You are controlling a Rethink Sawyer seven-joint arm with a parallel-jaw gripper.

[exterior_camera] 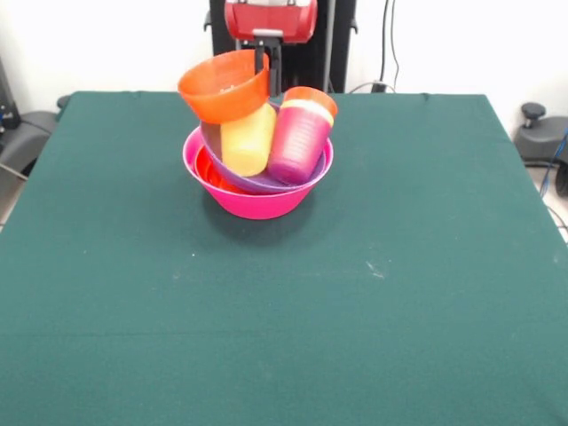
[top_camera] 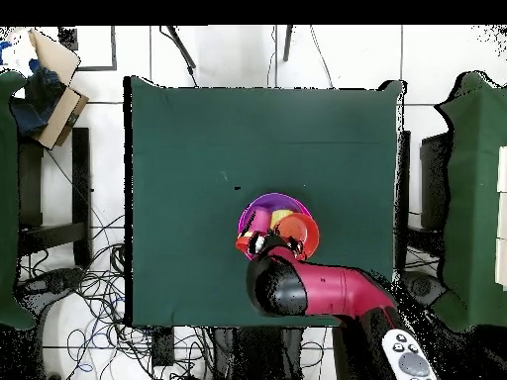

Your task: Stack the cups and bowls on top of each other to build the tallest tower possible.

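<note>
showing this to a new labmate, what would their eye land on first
First, the pile of bright plastic dishes toward the far middle of the green table: a big glossy pink bowl holding a wide shallow purple bowl, a yellow tumbler and a leaning purple tumbler. Next, the tilted orange bowl held in the gripper, with the red and black arm reaching over the pile.

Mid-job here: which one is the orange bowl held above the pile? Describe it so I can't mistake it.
Find the big pink bowl at the far middle of the green table; everything else is piled in it. The orange bowl is held highest, at the pile's left in the front view, tilted, above a yellow cup. Unlike the purple cup with an orange rim beside it, it is wide and plain orange.
</note>
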